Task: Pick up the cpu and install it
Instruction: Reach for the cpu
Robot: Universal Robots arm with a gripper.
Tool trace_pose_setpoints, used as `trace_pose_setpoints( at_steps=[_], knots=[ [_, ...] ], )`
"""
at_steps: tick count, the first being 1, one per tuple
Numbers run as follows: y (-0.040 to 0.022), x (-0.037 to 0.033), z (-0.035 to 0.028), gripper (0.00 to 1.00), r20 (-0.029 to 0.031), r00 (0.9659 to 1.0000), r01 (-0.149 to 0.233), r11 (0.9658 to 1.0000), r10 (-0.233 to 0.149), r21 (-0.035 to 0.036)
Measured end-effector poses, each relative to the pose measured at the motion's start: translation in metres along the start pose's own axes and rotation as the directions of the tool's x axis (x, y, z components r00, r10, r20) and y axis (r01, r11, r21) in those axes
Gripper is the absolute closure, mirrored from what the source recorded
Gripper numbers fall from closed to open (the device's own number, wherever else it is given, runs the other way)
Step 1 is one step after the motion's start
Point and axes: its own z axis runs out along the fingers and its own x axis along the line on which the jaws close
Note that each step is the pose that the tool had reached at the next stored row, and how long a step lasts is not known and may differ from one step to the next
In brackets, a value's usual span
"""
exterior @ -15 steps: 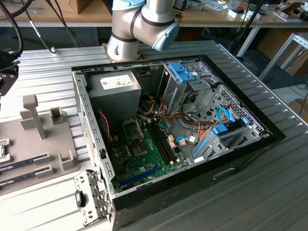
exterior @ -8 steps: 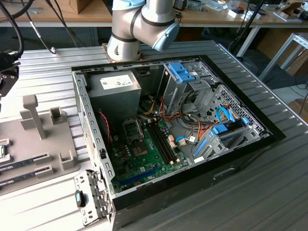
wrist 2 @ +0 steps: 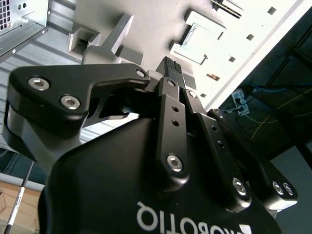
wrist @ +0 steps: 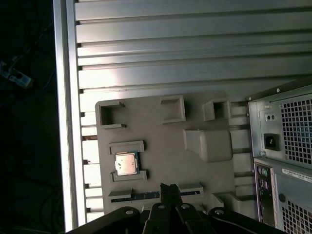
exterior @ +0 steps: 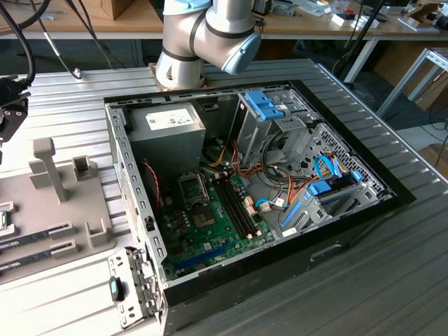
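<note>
Right, I see the gripper point(wrist: 169, 189) with its fingertips pressed together and nothing between them, hanging over the rim of the grey fixture tray point(wrist: 161, 131) where a memory stick point(wrist: 144, 195) lies in its slot. One cpu point(wrist: 126, 164) sits flat in a framed recess of the tray, metal top up, near the fingertips but apart from them. On the cpu's side the tray ends close to the edge of the slatted table point(wrist: 195, 44). On the tray's opposite side stands one computer case point(wrist: 282, 161), its rear panel just beside the tray. Beyond the tray the table is bare slats. In the exterior view I count two memory sticks point(exterior: 42, 231) side by side on the tray.
</note>
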Motion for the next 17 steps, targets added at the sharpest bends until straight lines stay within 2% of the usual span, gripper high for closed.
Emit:
trace_pose_setpoints(
  at_steps=[17],
  knots=[
    [-0.0003,0.0006,0.0052,0.89,0.0,1.0,0.0,1.0,0.0,0.0001]
  ],
)
